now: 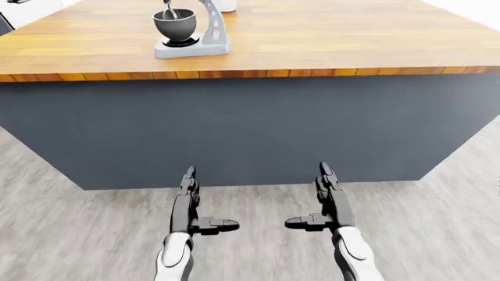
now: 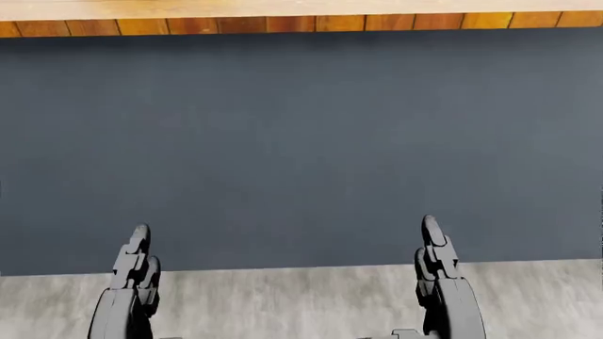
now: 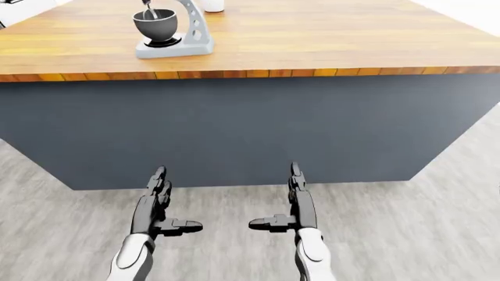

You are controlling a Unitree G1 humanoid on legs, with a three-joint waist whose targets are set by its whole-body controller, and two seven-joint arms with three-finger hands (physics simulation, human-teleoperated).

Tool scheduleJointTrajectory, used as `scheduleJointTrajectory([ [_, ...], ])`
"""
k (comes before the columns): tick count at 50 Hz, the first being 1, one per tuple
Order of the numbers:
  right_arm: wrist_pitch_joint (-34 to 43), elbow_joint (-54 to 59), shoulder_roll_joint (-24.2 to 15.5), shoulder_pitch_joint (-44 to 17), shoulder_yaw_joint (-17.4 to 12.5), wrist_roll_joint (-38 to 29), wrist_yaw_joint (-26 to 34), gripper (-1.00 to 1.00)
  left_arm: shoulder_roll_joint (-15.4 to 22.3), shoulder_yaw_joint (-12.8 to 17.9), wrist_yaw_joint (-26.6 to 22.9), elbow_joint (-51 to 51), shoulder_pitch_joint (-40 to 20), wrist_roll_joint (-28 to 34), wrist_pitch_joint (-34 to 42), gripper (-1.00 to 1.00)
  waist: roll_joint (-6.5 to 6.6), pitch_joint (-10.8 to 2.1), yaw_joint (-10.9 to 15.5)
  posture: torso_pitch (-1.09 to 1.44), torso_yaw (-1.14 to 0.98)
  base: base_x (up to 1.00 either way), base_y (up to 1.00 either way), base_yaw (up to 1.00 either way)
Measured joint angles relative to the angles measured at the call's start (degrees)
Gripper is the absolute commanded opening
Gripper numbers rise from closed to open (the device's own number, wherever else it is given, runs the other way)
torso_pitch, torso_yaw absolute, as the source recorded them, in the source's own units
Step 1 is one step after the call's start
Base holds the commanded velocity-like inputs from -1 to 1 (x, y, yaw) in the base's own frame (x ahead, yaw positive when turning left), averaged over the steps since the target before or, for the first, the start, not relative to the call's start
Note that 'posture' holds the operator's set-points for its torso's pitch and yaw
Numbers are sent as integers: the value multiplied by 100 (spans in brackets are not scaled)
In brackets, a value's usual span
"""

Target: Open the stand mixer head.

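Both hands hang nearest the camera in the left-eye view, low over the grey floor (image 1: 438,199): the left hand (image 1: 190,205) at about 7 o'clock of the picture, the right hand (image 1: 326,202) at about 5 o'clock. Each is spread and empty, its long fingers (image 1: 188,178) pointing up toward 12 o'clock and its thumb jutting sideways toward the other hand, the two thumbs well apart. Neither hand touches anything. Beyond them stands an island whose dark blue-grey side (image 1: 258,129) fills the middle of the view, capped by a wooden top (image 1: 328,41) with a striped plank edge. The mixer (image 1: 191,32) sits on that top at about 11 o'clock of the left-eye view, near the edge that faces the robot and well apart from both hands. Its pale grey base and curved neck show, with a dark bowl (image 1: 174,23) on the base at the neck's 9 o'clock side and a beater reaching down into the bowl; the head itself is cut off by the top of the picture, so its position cannot be told. The head view shows only the island's side, the plank edge, a strip of grey floor and the fingertips.
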Motion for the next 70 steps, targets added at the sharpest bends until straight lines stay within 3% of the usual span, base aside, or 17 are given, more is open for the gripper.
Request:
scheduleJointTrajectory([
  [1, 57, -194, 10, 35, -8, 33, 2, 100, 15, 6, -1, -31, -27, 1, -52, 100, -17, -56, -1, 0, 0, 0, 0, 0],
  [3, 22, -652, 28, -18, -16, 121, 6, 100, 42, 76, 31, -93, -169, 11, -271, 100, -14, -344, 28, 0, 0, 0, 0, 0],
  [5, -76, -767, 48, -34, 19, 185, 19, 100, 35, 98, 68, -42, -166, 16, -384, 100, -49, -239, 35, 0, 0, 0, 0, 0],
  [7, -77, -748, 37, 16, 46, 224, 51, 100, 25, 72, 80, 49, -73, 21, -368, 100, -48, -311, 38, 0, 0, 0, 0, 0],
  [13, 54, -700, 21, 46, 30, 262, 82, 100, 20, 66, 104, 202, -136, 21, -277, 100, -31, -319, 41, 0, 0, 0, 0, 0],
  [20, -616, -731, 11, -23, 127, 101, 308, 100, -22, 92, 95, 147, -213, -145, -801, 100, -17, -376, 33, 0, 0, 0, 0, 0],
  [24, -874, -1339, 25, -122, 116, 430, 500, 100, -98, 124, 123, -492, -239, -516, -1305, 100, -34, -412, 30, 0, 0, 0, 0, 0],
  [30, -1376, -2301, 34, -68, 192, 895, 816, 100, -101, 145, 117, -1554, -200, -1312, -1378, 100, -6, -480, 20, 0, 0, 0, 0, 0],
  [38, 262, -3846, -91, -904, -37, 1260, 423, 100, -8, 267, 503, -2914, -567, -1950, -263, 100, -12, -383, 24, 0, 0, 0, 0, 0],
  [47, 1744, -5149, -235, -2007, -48, 1759, -125, 100, 193, 493, 1023, -3882, -1148, -2466, 581, 100, -12, -363, 41, 0, 0, 0, 0, 0],
  [58, 2597, -5586, -449, -2758, -173, 2180, -582, 100, 579, 740, 1807, -5172, -1826, -3451, 1506, 100, 40, -295, 49, 0, 0, 0, 0, 0],
  [70, 2557, -5432, -403, -2554, -116, 2062, -553, 100, 703, 814, 1968, -5057, -1895, -3570, 1581, 100, 42, -224, 46, 0, 0, 0, 0, 0],
])
